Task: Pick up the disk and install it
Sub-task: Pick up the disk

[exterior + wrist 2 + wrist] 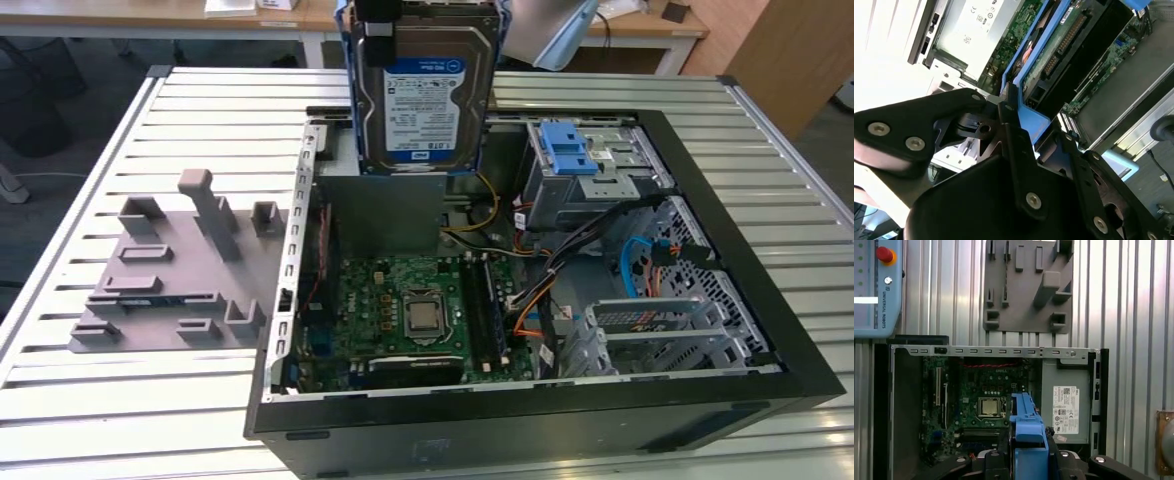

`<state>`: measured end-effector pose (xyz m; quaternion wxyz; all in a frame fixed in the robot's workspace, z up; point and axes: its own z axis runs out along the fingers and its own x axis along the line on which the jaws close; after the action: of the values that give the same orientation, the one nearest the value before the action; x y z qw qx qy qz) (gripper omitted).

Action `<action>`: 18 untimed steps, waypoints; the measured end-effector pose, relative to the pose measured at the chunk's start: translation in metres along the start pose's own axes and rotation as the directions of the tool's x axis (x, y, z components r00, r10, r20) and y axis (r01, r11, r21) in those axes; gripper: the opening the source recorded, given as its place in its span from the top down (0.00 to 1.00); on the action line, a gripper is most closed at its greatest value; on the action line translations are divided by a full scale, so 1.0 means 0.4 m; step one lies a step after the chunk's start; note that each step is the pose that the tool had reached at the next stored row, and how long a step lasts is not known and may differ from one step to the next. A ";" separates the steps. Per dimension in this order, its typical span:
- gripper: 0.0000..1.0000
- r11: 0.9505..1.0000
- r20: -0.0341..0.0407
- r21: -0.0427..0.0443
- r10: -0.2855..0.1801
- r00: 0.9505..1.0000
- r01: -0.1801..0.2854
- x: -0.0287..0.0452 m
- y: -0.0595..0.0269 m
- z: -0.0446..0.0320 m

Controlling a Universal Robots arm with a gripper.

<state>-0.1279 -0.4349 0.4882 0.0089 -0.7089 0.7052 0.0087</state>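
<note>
The disk (424, 90), a silver hard drive with a blue-and-white label and a blue bracket, hangs upright in the air above the back of the open computer case (747, 330). My gripper (380, 25) grips its upper edge and is shut on it. In the second wrist view the gripper (1010, 107) clamps the blue bracket of the disk (1026, 75), with the drive's circuit-board side facing this camera. In the first wrist view the disk's blue bracket (1026, 427) sticks out from the gripper (1026, 457), over the case's motherboard (979, 390).
Inside the case are a drive cage with a blue latch (567, 150), a grey power supply with a white sticker (1066, 407) and loose cables (534, 290). A grey slotted stand (167, 270) lies on the slatted metal table (80, 400) at the exterior view's left. A pendant with a red button (876, 285) lies nearby.
</note>
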 end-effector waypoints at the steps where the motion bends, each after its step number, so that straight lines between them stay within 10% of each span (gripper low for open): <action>1: 0.64 1.000 0.000 0.003 0.000 1.000 0.000 0.001 -0.001 0.000; 18: 0.64 1.000 0.000 0.008 0.003 1.000 -0.003 0.022 -0.054 0.002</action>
<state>-0.1063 -0.4435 0.4873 0.0115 -0.7078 0.7063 0.0060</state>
